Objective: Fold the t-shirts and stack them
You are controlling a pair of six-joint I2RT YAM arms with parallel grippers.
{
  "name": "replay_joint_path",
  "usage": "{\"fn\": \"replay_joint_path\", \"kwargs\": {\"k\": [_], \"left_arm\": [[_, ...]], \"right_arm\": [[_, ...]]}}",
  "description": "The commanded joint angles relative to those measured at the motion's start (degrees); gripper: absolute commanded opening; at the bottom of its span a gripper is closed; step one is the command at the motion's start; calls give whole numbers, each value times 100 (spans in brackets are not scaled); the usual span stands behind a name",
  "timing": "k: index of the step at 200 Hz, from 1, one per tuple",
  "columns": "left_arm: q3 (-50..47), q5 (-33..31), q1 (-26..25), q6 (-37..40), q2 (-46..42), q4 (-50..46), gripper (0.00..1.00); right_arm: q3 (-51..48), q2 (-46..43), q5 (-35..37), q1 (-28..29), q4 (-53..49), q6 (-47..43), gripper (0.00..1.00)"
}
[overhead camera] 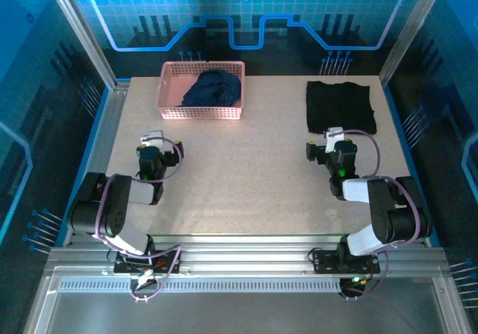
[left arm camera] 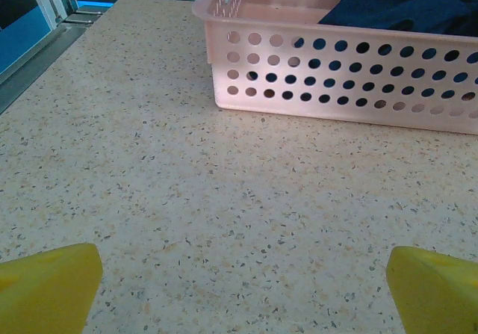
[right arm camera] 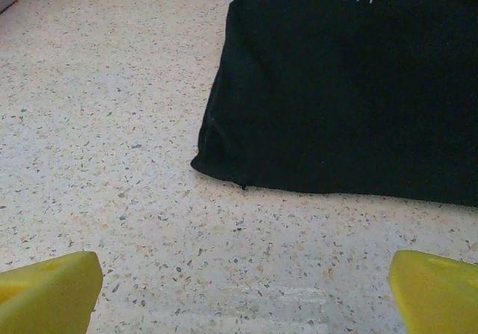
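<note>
**One shirt folded, one bundled in the basket**

Both pincers are released, jaws spread wide and holding nothing. The left pincer [left arm camera: 239, 293] hovers low over the bare desk [overhead camera: 239, 169]. Ahead of it and a little to its right sits the pink basket [left arm camera: 336, 87], with the navy shirt [overhead camera: 213, 87] heaped inside in a crumpled bundle. The right pincer [right arm camera: 243, 293] faces the black shirt [right arm camera: 351, 87], which lies flat just ahead of it as a folded square, its near-left corner closest to the jaws.

Both shirts look light, soft and limp, so they will sag from whatever point is lifted. The navy one probably wants a pinch on a raised fold at the top of the heap, to draw it clear of the basket wall. If the black square has to move, gripping an edge through all its layers should keep it from falling open.
</note>
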Motion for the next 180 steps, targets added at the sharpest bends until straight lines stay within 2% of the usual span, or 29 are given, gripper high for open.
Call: {"fn": "replay_joint_path", "kwargs": {"k": [1, 163, 170, 180], "left_arm": [[105, 2, -24, 0, -2, 111, 99], [113, 45, 5, 13, -35, 121, 99], [131, -15, -83, 119, -290, -54, 99], [340, -251, -367, 380, -1049, -1021, 99]], "right_arm": [[28, 14, 66, 47, 101, 45, 100], [71, -3, 23, 40, 114, 11, 100], [335, -242, 150, 143, -441, -79, 100], [1096, -797, 364, 333, -2386, 84, 100]]}}
